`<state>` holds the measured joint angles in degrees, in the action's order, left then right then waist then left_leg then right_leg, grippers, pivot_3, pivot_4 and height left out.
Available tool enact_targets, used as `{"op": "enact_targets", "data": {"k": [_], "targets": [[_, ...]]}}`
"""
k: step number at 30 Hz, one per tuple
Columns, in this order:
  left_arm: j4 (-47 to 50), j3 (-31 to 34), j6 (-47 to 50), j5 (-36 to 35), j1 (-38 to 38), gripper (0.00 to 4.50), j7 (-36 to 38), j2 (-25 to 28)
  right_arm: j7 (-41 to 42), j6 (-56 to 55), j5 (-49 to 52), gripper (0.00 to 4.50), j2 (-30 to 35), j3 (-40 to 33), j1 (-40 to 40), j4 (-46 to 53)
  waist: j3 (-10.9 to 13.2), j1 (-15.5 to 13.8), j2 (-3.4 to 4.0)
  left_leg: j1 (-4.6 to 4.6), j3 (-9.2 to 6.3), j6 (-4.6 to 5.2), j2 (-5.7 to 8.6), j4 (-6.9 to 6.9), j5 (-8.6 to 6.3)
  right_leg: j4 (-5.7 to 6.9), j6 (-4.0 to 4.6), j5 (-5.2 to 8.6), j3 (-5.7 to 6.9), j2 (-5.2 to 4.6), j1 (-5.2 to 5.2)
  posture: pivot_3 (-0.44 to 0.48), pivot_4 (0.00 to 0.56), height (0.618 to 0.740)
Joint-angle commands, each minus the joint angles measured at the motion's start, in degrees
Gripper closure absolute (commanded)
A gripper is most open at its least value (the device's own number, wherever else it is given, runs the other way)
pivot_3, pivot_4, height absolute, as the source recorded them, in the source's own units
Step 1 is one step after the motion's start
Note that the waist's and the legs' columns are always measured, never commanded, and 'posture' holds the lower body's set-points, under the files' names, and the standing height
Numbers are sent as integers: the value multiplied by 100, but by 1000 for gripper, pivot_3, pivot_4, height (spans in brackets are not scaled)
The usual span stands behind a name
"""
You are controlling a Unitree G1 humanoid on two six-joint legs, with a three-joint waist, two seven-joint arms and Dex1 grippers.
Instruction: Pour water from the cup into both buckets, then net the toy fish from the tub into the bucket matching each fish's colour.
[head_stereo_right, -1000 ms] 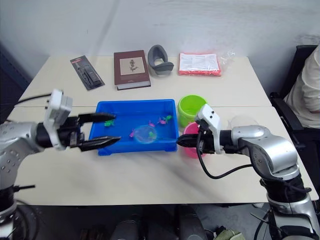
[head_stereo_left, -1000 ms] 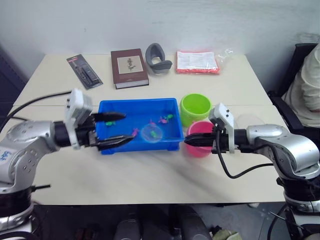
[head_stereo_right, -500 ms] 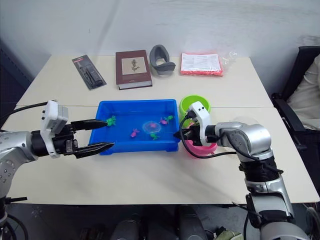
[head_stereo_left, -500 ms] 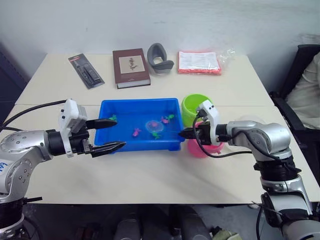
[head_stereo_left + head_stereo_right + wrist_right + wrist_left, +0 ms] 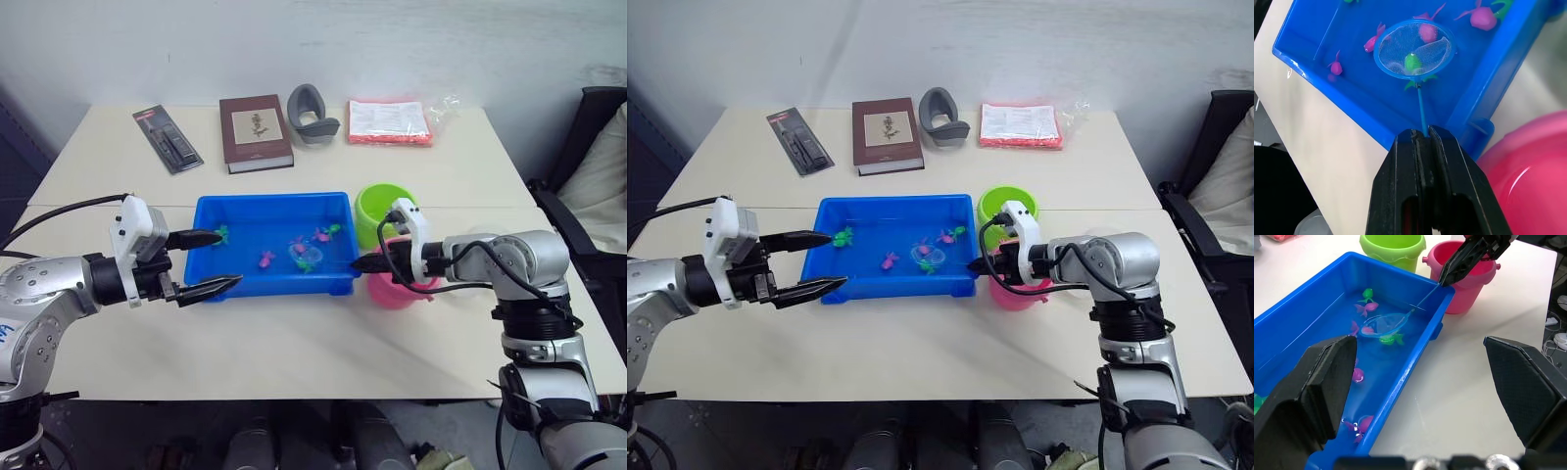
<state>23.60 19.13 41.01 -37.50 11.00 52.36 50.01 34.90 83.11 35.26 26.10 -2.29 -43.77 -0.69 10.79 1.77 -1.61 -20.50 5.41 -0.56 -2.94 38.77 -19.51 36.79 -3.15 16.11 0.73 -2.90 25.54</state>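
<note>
Blue plastic forms the tub (image 5: pixel 211 211), which sits mid-table with water and several toy fish in it. The right gripper (image 5: pixel 1422 139) is clamped on the thin handle of the net (image 5: pixel 1414 49), its two black fingers pressed together just outside the tub's right wall, over the edge of the pink bucket (image 5: pixel 404 294). From the fingertips the handle runs forward and down over the rim, so the round blue hoop lies well ahead of the gripper, in the tub's right half. A green fish (image 5: pixel 1412 62) shows through the mesh, and a pink fish (image 5: pixel 1427 32) shows at the hoop's far side; whether either is inside the net cannot be told. More pink fish (image 5: pixel 1370 44) lie in the water just beside the hoop.

The lime green bucket (image 5: pixel 382 208) stands just behind the pink one, near the tub's far right corner.

The left gripper (image 5: pixel 210 262) hangs at the tub's left end with its fingers spread wide and nothing between them, one above the rim, one in front of the near wall.
</note>
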Motion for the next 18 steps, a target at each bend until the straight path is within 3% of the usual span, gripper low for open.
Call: {"op": "enact_targets", "data": {"k": [1,7,18], "targets": [[59,51,-148,45,-33,29,-46,47,-201,359,68,4500,15,-351,-274,61,0,0,0,0,1,0,0,0,0,0,0,0,1,-1,0,0,150,740],[48,-62,-272,111,-42,29,-72,-7,-372,730,2,4500,-11,-367,-571,-167,0,12,0,0,1,0,1,-9,0,-5,0,0,5,-3,1,0,150,740],[-118,-168,-520,249,12,29,-81,21,-361,438,-193,4500,-30,110,-835,-743,0,6,0,-1,1,-1,5,-59,4,-44,0,0,14,-7,3,0,150,740]]}}
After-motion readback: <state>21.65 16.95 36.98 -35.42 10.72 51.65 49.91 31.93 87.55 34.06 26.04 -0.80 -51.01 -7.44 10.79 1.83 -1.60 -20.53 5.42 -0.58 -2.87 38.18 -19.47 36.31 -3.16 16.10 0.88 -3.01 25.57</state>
